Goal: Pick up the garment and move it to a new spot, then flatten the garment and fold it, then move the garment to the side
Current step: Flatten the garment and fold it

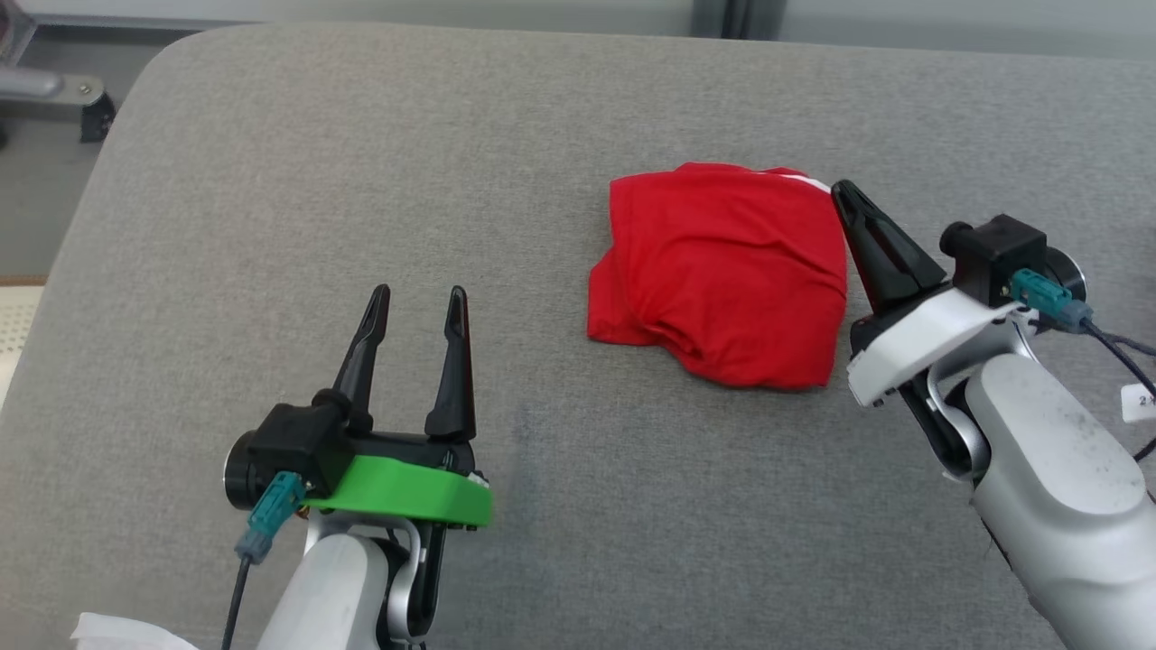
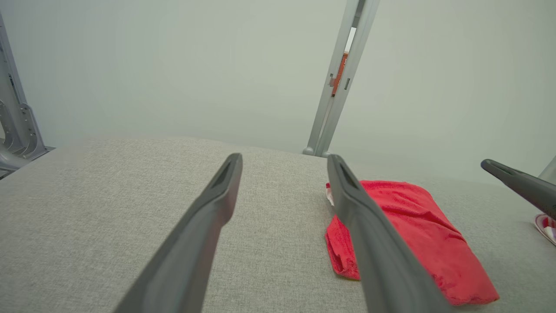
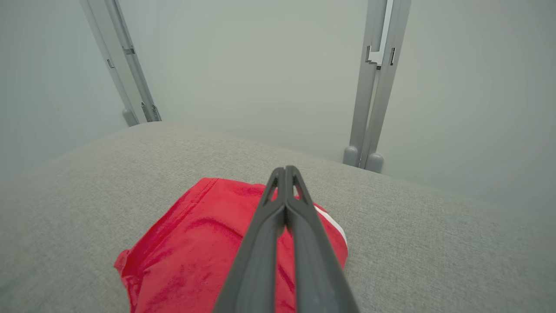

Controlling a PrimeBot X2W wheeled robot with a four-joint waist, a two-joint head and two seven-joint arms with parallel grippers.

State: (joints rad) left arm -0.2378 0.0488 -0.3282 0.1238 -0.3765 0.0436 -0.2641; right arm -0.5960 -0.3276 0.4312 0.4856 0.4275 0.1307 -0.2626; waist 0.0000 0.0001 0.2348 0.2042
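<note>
While the left gripper (image 1: 420, 293) stands spread and the right gripper (image 1: 844, 190) pressed together, the red garment (image 1: 722, 271) lies folded, wrinkled.

A: Surface?
B: Grey woven fabric top (image 1: 271, 181), rounded far-left corner.
A: Behind it?
B: Pale plain wall (image 2: 173, 65); grey metal uprights (image 3: 373, 87) standing at the far edge. Grey floor (image 1: 36, 203) off the left side. Light soft, even.

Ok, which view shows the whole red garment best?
Head view: the red garment lies almost entirely in view on the grey surface. In the left wrist view the left gripper crosses it; in the right wrist view the shut right gripper covers its middle.
</note>
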